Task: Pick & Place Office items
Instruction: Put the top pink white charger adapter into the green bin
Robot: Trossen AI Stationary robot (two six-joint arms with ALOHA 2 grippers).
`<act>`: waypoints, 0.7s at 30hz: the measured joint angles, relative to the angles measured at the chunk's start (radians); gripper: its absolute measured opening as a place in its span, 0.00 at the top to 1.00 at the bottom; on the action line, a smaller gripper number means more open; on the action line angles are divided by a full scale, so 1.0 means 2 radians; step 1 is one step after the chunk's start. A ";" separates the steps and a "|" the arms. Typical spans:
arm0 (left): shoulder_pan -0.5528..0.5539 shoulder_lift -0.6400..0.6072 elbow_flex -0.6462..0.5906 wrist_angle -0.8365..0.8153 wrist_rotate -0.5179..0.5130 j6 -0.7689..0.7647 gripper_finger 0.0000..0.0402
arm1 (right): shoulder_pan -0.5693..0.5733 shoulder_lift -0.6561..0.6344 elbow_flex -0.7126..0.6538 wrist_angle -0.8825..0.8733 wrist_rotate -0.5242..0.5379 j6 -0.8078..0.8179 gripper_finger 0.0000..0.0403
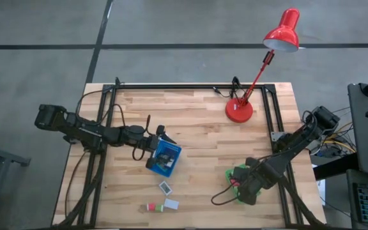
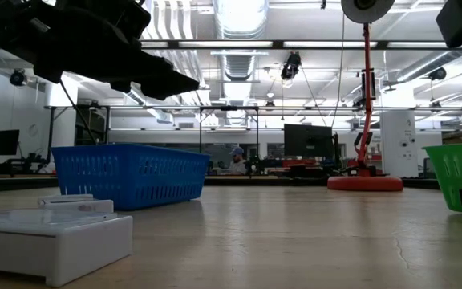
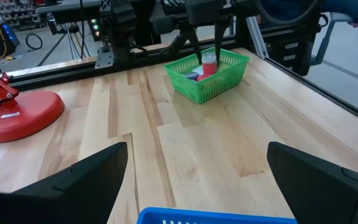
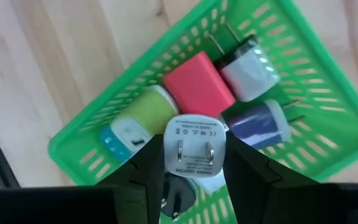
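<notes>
Right gripper [image 4: 194, 171]: pinching white plug [image 4: 196, 144] over green tray [image 4: 73, 140].
Left gripper [image 3: 194, 177]: spread, empty.
Risk: plug may bounce off the heaped items.

From above I can't make out what lies inside the blue tray [image 1: 165, 157]; my right arm covers most of the green tray [image 1: 236, 178].
</notes>
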 joint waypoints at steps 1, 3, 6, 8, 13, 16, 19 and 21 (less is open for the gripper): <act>0.000 0.000 0.000 0.000 0.000 0.000 0.03 | 0.000 -0.001 -0.003 0.006 -0.001 0.000 0.70; 0.000 0.000 0.000 0.000 0.000 0.000 0.03 | 0.000 -0.002 -0.007 0.011 -0.006 0.000 0.70; 0.000 0.000 0.000 -0.001 0.000 0.000 0.03 | 0.000 0.001 -0.009 0.012 -0.012 0.000 0.70; 0.000 0.000 0.000 -0.002 0.000 0.000 0.03 | 0.000 0.001 -0.009 0.013 -0.011 0.000 0.70; 0.000 0.000 0.000 -0.004 0.000 0.000 0.03 | 0.000 0.000 -0.010 0.012 -0.007 0.008 0.70; 0.000 0.000 0.000 -0.004 0.000 0.000 0.03 | 0.000 0.000 -0.011 0.012 -0.007 0.013 0.70; 0.000 0.000 0.000 -0.004 0.000 0.000 0.03 | 0.000 0.000 -0.011 0.013 -0.006 0.021 0.69; 0.000 0.000 0.000 -0.004 0.000 0.000 0.03 | 0.000 0.000 -0.011 0.012 -0.002 0.029 0.63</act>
